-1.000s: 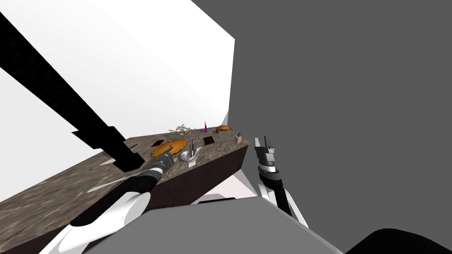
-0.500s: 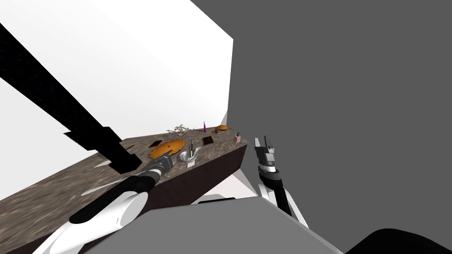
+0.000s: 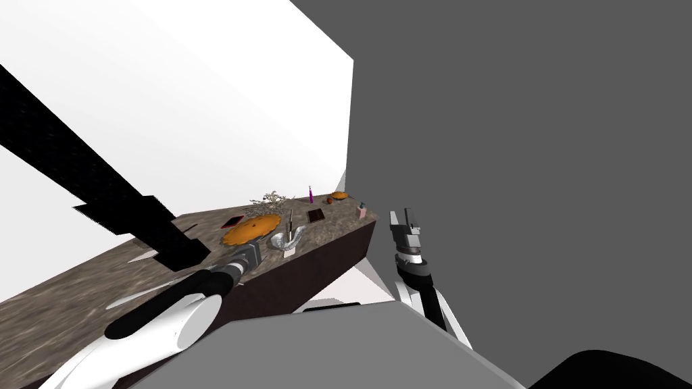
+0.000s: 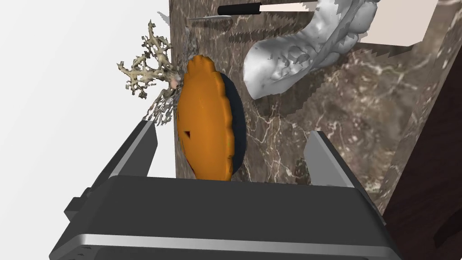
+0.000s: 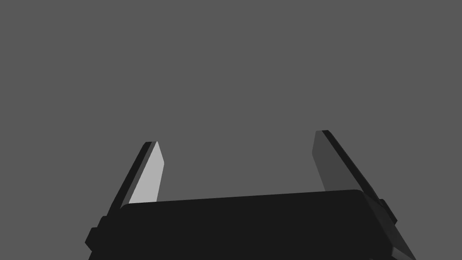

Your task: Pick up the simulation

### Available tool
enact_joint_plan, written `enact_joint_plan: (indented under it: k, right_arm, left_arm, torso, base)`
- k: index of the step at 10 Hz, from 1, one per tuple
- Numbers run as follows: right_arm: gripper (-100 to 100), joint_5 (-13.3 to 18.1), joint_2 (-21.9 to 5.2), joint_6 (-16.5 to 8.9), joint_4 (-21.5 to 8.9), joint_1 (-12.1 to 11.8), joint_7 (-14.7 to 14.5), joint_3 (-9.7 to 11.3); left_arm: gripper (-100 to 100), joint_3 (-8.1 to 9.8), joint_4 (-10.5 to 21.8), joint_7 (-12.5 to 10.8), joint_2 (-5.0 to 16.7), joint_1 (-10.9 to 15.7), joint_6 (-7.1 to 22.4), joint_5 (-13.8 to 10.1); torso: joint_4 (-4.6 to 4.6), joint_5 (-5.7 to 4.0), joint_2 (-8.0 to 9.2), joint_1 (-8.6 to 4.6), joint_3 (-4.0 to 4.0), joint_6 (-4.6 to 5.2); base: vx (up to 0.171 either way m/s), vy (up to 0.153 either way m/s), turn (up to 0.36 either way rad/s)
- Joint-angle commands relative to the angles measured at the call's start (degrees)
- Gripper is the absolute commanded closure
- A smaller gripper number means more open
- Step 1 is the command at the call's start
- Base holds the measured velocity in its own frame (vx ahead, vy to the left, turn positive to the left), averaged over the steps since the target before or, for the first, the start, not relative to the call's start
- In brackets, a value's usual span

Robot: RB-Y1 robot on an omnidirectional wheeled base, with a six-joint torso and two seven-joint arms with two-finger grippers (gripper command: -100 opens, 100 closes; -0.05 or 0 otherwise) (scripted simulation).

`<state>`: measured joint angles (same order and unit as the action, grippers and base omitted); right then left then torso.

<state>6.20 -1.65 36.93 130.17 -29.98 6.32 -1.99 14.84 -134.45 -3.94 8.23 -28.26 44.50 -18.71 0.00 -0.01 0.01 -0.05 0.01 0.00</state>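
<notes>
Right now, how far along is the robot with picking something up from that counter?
Done: the left gripper is over the brown marbled counter, open and lined up with the orange scalloped pie-like disc. In hand: nothing yet; the disc lies just ahead, ungripped. Left: close in, shut on it, lift. The right gripper hangs open, idle.

The left gripper's [image 4: 232, 128] dark body hid the near rim of the orange pie [image 4: 205, 122]. The crumpled grey thing [image 4: 307, 49] ran off the picture's edge. At the counter's [image 3: 67, 294] far end, a magenta item [image 3: 311, 194] and a pink block [image 3: 362, 211] were too small to identify.
</notes>
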Motion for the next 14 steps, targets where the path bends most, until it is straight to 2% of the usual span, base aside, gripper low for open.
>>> enact_joint_plan:
  k: [1, 2, 3, 4, 5, 6, 7, 10, 12, 13, 14]
  right_arm:
    - [0, 0.0, 0.0, 0.0, 0.0, 0.0, 0.0, 0.0]
    - [0, 0.0, 0.0, 0.0, 0.0, 0.0, 0.0, 0.0]
    - [0, 0.0, 0.0, 0.0, 0.0, 0.0, 0.0, 0.0]
    - [0, 0.0, 0.0, 0.0, 0.0, 0.0, 0.0, 0.0]
    - [0, 0.0, 0.0, 0.0, 0.0, 0.0, 0.0, 0.0]
    - [0, 0.0, 0.0, 0.0, 0.0, 0.0, 0.0, 0.0]
    - [0, 0.0, 0.0, 0.0, 0.0, 0.0, 0.0, 0.0]
    - [0, 0.0, 0.0, 0.0, 0.0, 0.0, 0.0, 0.0]
    - [0, 0.0, 0.0, 0.0, 0.0, 0.0, 0.0, 0.0]
    - [0, 0.0, 0.0, 0.0, 0.0, 0.0, 0.0, 0.0]
    - [0, 0.0, 0.0, 0.0, 0.0, 0.0, 0.0, 0.0]
  left_arm:
    - [-100, 0.36, -0.25, -0.16, 0.2, -0.02, 2.86, -0.26]
    - [-100, 1.36, -0.55, -0.48, 0.19, 0.01, 4.64, -0.41]
    - [-100, 1.36, -0.55, -0.48, 0.19, 0.01, 6.52, -0.41]
    - [-100, 1.36, -0.55, -0.48, 0.19, 0.01, 7.01, -0.41]
    - [-100, 2.35, -0.84, -0.78, 0.18, 0.03, 9.05, -0.45]
    - [-100, 2.35, -0.84, -0.78, 0.18, 0.03, 10.71, -0.45]
    - [-100, 2.35, -0.84, -0.78, 0.18, 0.03, 10.98, -0.45]
    - [-100, 4.26, -1.38, -1.34, 0.18, 0.08, 16.46, -0.26]
    - [-100, 4.26, -1.38, -1.34, 0.18, 0.08, 18.3, -0.26]
    - [-100, 5.17, -1.63, -1.59, 0.2, 0.1, 20.59, -0.05]
    - [-100, 5.17, -1.63, -1.59, 0.2, 0.1, 21.64, -0.05]
  torso:
    - [0.0, 0.0, 0.0, 0.0, 0.0, 0.0]
    - [0.0, 0.0, 0.0, 0.02, 0.0, 0.0]
    - [0.0, 0.0, -0.01, -0.01, -0.01, 0.02]
    - [0.0, 0.0, -0.02, -0.01, -0.01, 0.0]
    - [0.0, 0.0, -0.02, 0.01, -0.01, 0.0]
    - [0.0, -0.01, -0.02, -0.02, -0.01, 0.02]
    - [-0.01, 0.0, -0.02, -0.01, -0.01, 0.0]
    - [-0.01, -0.01, -0.04, -0.02, -0.03, 0.0]
    - [-0.01, -0.01, -0.06, -0.03, -0.03, -0.01]
    - [-0.01, 0.0, -0.04, 0.0, -0.02, -0.01]
    - [-0.01, -0.01, -0.05, -0.03, -0.03, 0.02]
  base:
    - [-0.001, -0.005, 0.017]
    - [0.002, -0.014, -0.095]
    - [0.003, -0.014, -0.058]
    - [0.001, -0.006, 0.006]
    - [0.004, -0.017, -0.111]
    - [0.005, -0.014, -0.06]
    - [0.003, -0.006, 0.012]
    - [0.012, -0.021, -0.104]
    - [0.01, -0.013, -0.017]
    - [0.012, -0.02, -0.141]
    - [0.016, -0.017, -0.066]
